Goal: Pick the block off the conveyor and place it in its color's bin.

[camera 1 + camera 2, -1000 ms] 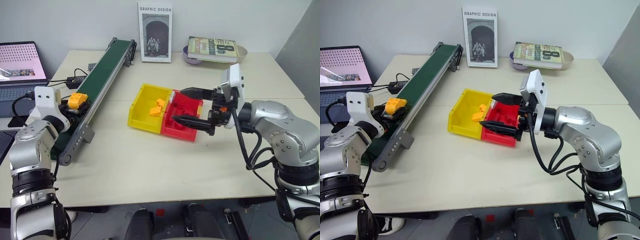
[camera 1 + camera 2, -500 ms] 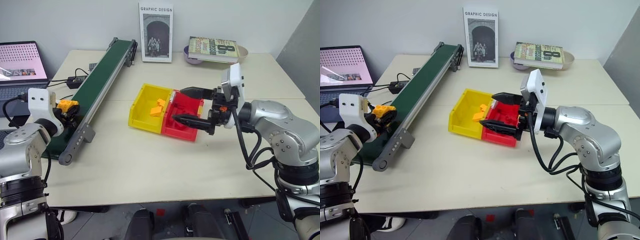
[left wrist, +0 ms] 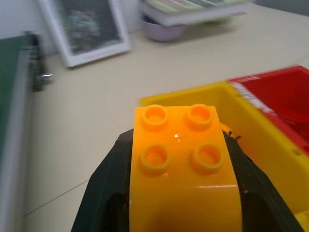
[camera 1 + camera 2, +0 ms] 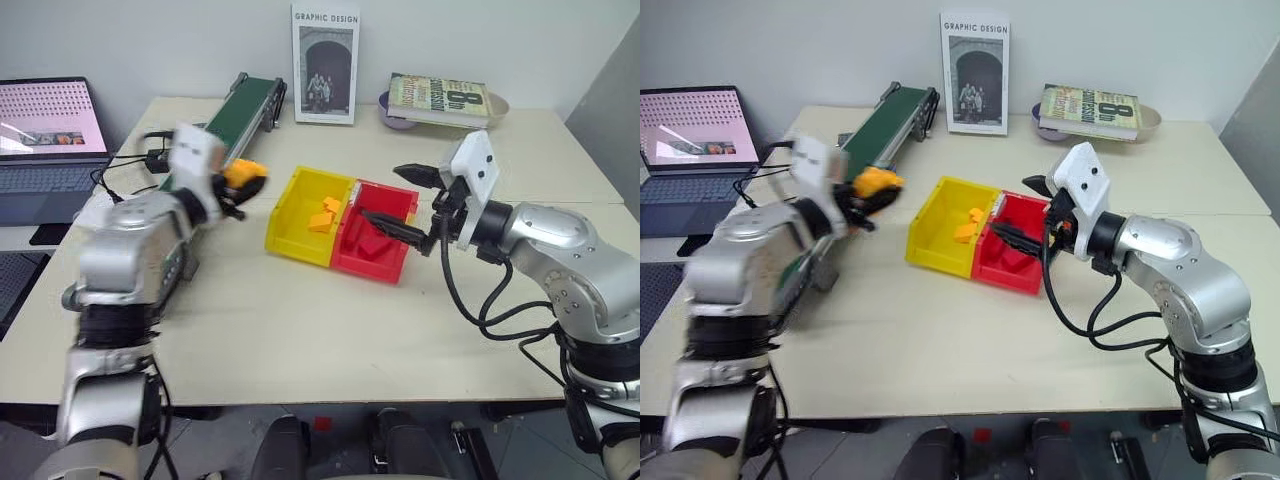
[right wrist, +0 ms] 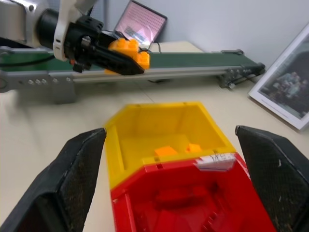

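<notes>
Left gripper grasps the block beside the yellow bin.
Right gripper is spread wide at the red bin, mid-desk.

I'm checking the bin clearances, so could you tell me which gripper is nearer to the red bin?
Right. The right gripper is open with its fingers straddling the red bin. The left gripper, shut on the block, is to the left of the yellow bin beside the conveyor.

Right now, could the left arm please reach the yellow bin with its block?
Probably yes: the left gripper holds the block just beside the yellow bin, whose open top is unobstructed.
</notes>
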{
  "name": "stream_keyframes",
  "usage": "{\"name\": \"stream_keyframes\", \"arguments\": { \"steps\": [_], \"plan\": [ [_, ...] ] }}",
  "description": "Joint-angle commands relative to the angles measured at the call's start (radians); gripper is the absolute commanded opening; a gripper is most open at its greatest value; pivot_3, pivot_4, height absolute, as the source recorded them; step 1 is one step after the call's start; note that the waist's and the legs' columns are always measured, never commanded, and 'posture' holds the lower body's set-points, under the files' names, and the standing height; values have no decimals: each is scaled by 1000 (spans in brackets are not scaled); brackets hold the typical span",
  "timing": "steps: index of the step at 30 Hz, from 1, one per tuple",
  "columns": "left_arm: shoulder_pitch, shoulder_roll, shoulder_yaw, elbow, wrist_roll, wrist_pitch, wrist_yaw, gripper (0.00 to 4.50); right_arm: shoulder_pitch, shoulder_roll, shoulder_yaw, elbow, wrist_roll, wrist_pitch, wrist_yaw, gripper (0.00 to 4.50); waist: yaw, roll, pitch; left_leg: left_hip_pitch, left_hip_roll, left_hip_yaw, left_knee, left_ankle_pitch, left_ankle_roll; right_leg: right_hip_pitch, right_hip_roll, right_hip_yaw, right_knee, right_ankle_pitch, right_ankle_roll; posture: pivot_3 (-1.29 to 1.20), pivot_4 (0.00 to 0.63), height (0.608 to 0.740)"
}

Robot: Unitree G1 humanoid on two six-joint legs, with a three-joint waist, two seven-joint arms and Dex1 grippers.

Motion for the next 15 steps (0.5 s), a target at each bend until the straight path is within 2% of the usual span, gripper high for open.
{"name": "stream_keyframes", "arguments": {
  "steps": [1, 5, 7, 8, 9, 15],
  "plan": [
    [-90, -36, -59, 124, 58, -121, -66, 1550, 37, -10, -15, -95, -16, 36, -51, 4500, -5, 0, 0, 0, 0, 0, 0, 0, 0, 0, 1, 0, 0, 0, 0, 0, 150, 740],
    [-165, -95, -104, 328, 117, -245, -104, 1550, 93, -6, -37, -162, -21, 89, -107, 4500, -8, 0, 0, 1, 0, 0, -1, 0, 0, -1, 4, 0, 1, 0, 0, 0, 150, 740],
    [-194, -110, -104, 401, 125, -279, -133, 2250, 106, -3, -54, -186, -14, 113, -129, 4500, -5, 0, 0, 0, 0, -1, 0, 0, 0, -1, 5, -1, 1, -1, -1, 0, 150, 740],
    [-201, -112, -102, 420, 126, -292, -148, 2325, 107, -2, -60, -193, -11, 121, -137, 4500, -8, 0, 0, 0, 0, -1, 0, 0, 0, -1, 5, -1, 1, -1, -1, 0, 150, 740],
    [-214, -111, -99, 443, 128, -306, -162, 2632, 113, -3, -72, -205, -8, 133, -146, 4500, -9, 0, 0, 0, 0, 0, 0, 0, 0, -1, 5, 0, 1, -1, -1, 0, 150, 740],
    [-245, -99, -76, 490, 141, -340, -195, 3782, 114, -4, -89, -214, -1, 155, -154, 4500, -6, 0, 0, 0, 0, -1, 0, 0, 0, -1, 4, 0, 0, -1, -1, 0, 150, 740]
  ]
}}
